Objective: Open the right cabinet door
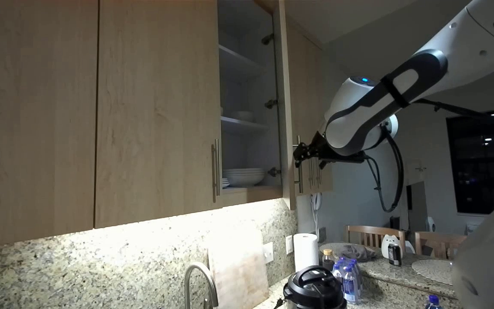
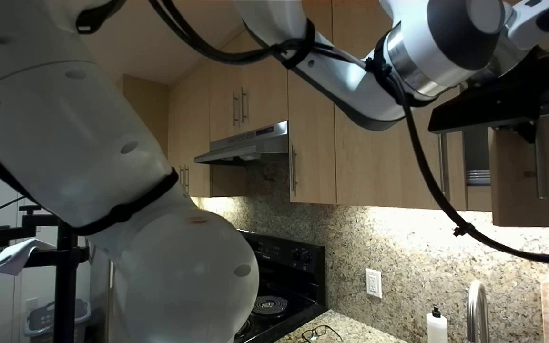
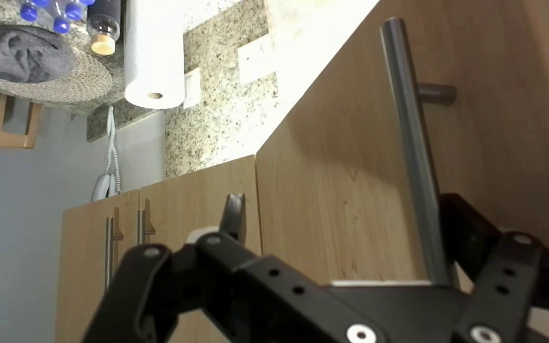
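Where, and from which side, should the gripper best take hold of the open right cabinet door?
Probably its vertical bar handle, from the outer face of the door, jaws astride the bar: it stands off the wood on short posts, leaving room behind.

1 open dr (image 3: 360, 171), 2 chrs (image 1: 375, 230), 1 pump btl (image 2: 437, 328)

Open cabinet (image 1: 253, 92), jutting door (image 3: 341, 190), handle (image 3: 412, 138) between fingers (image 3: 471, 232)

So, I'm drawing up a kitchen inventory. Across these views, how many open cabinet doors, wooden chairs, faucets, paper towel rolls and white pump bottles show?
Open cabinet door: 1
Wooden chairs: 2
Faucet: 1
Paper towel roll: 1
White pump bottle: 1
Total: 6
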Robot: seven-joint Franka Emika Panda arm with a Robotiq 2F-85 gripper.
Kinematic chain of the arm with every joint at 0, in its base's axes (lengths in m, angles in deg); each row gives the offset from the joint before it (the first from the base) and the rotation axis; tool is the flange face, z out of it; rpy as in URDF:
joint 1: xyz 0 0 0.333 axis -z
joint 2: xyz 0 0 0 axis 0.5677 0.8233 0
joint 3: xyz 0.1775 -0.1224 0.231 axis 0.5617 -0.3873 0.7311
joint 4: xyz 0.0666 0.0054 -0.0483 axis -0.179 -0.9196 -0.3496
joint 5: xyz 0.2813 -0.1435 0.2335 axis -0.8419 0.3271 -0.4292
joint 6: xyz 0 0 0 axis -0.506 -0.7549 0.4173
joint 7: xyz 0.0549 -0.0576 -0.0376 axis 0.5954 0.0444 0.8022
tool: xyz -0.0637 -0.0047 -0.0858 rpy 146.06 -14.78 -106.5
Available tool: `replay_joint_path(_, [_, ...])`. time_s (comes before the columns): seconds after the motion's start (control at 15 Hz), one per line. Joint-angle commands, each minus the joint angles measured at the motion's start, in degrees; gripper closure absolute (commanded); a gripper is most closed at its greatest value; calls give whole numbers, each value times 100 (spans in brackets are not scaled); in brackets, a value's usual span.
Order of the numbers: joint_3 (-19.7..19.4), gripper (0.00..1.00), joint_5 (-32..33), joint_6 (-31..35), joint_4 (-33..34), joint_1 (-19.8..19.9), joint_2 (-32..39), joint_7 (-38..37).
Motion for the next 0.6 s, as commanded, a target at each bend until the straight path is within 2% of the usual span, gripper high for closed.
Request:
replay_joint_path(0.0, [107,0,-919,-342,185,999,158,1107])
replay_joint_path(0.27, [128,0,-1619,-460,185,1140,120,1783])
replay_joint_path(0.53, [278,0,-1945,-694,145,1352,-1,1828])
